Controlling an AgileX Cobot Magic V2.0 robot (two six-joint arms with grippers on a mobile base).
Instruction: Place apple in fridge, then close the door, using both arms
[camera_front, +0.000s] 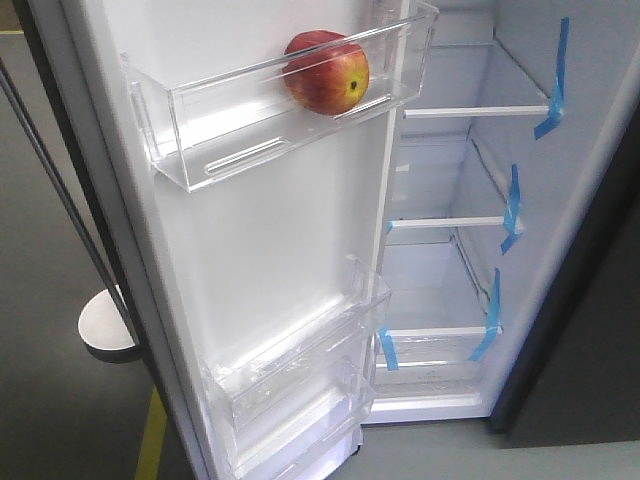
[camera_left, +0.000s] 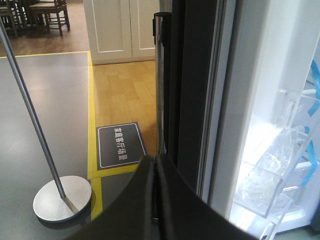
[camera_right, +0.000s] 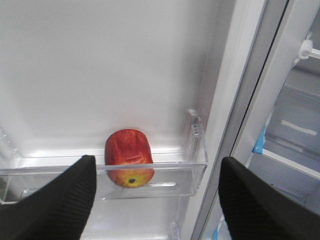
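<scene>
The red and yellow apple (camera_front: 327, 71) lies in the upper clear bin (camera_front: 250, 120) of the open door (camera_front: 280, 250); it also shows in the right wrist view as the apple (camera_right: 129, 157). The fridge (camera_front: 450, 220) stands open, white inside, with blue-taped shelves. My right gripper (camera_right: 157, 167) is open, drawn back from the bin, its fingers (camera_right: 65, 195) wide of the apple and touching nothing. My left gripper (camera_left: 155, 159) is shut and empty, close to the door's dark outer edge (camera_left: 187, 90). Neither gripper shows in the front view.
A metal pole on a round base (camera_left: 62, 197) stands on the grey floor left of the door. A dark floor sign (camera_left: 121, 145) lies beside yellow tape lines. Lower clear bins (camera_front: 300, 380) hang on the door. White cabinets (camera_left: 125, 27) stand beyond.
</scene>
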